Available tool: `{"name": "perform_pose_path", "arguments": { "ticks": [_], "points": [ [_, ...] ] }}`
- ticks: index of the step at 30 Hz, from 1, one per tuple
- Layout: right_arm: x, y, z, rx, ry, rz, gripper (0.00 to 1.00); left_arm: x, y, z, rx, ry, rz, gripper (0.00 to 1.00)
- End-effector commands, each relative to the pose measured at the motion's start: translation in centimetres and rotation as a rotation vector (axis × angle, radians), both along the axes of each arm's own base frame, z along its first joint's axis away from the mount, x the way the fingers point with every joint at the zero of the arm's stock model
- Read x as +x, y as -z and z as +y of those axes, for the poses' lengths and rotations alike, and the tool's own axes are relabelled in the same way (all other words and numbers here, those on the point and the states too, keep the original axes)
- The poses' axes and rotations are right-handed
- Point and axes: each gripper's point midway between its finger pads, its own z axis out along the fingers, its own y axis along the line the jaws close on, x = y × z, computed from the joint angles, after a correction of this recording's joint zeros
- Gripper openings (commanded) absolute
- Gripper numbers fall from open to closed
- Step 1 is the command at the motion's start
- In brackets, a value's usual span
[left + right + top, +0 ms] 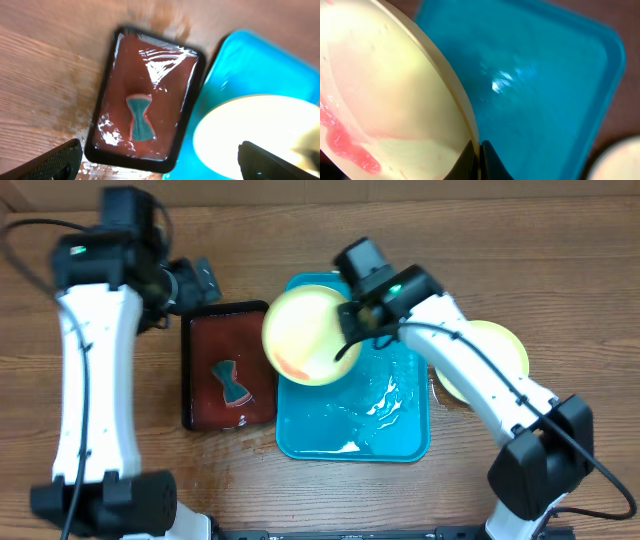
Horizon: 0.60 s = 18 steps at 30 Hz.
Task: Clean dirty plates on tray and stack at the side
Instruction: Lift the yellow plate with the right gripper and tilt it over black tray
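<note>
My right gripper [350, 320] is shut on the rim of a yellow-green plate [308, 335] and holds it tilted above the turquoise tray [400, 430], over its far left corner. In the right wrist view the fingers [480, 157] pinch the plate's edge, and the plate [385, 95] has a red smear low on its whitish face. A second yellow-green plate [495, 355] lies on the table right of the tray, partly under the right arm. A pale blue-green plate is not in view. My left gripper [197, 280] is open and empty above the far end of the black tray.
A black tray with a red-brown inside [228, 365] lies left of the turquoise tray and holds a teal hourglass-shaped piece [232, 383]. In the left wrist view the black tray [107, 85], the piece [140, 117] and the turquoise tray [265, 65] lie below the open fingers [160, 150]. The turquoise tray is wet.
</note>
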Motion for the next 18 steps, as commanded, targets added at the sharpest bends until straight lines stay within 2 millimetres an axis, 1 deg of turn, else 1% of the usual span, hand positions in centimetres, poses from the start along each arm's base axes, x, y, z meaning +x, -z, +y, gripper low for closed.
{"name": "perform_pose_path", "arguments": {
  "ticks": [1, 2, 4, 5, 6, 8, 12, 15, 18],
  "points": [
    [0.3, -3.8, 3.3, -0.021, -0.033, -0.204, 0.04, -0.9, -5.4, 0.2, -0.046, -0.002, -0.153, 1.0],
    [0.5, -4.4, 5.2, -0.03, -0.041, -0.291, 0.04, -1.4, -6.7, 0.6, -0.042, -0.012, -0.191, 1.0],
    [0.7, -4.8, 6.8, -0.051, -0.037, -0.378, 0.04, -2.0, -7.8, 0.8, -0.033, -0.02, -0.224, 1.0],
    [0.7, -5.1, 8.1, -0.092, -0.021, -0.462, 0.04, -2.4, -8.4, 0.9, -0.03, -0.023, -0.242, 1.0],
    [0.6, -5.3, 8.6, -0.112, -0.013, -0.496, 0.04, -2.6, -8.6, 1.0, -0.024, -0.026, -0.247, 1.0],
    [0.2, -5.5, 9.3, -0.157, 0.004, -0.56, 0.04, -3.0, -8.6, 1.3, -0.002, -0.038, -0.237, 1.0],
    [-1.3, -7.0, 10.2, -0.217, 0.024, -0.663, 0.04, -3.7, -7.7, 1.6, 0.011, -0.048, -0.187, 1.0],
    [-2.3, -8.3, 10.3, -0.268, 0.053, -0.739, 0.04, -3.5, -7.4, 1.6, 0.009, -0.048, -0.178, 1.0],
    [-3.5, -9.0, 10.8, -0.295, 0.052, -0.782, 0.04, -3.3, -7.2, 1.6, 0.008, -0.048, -0.17, 1.0]
  ]
}}
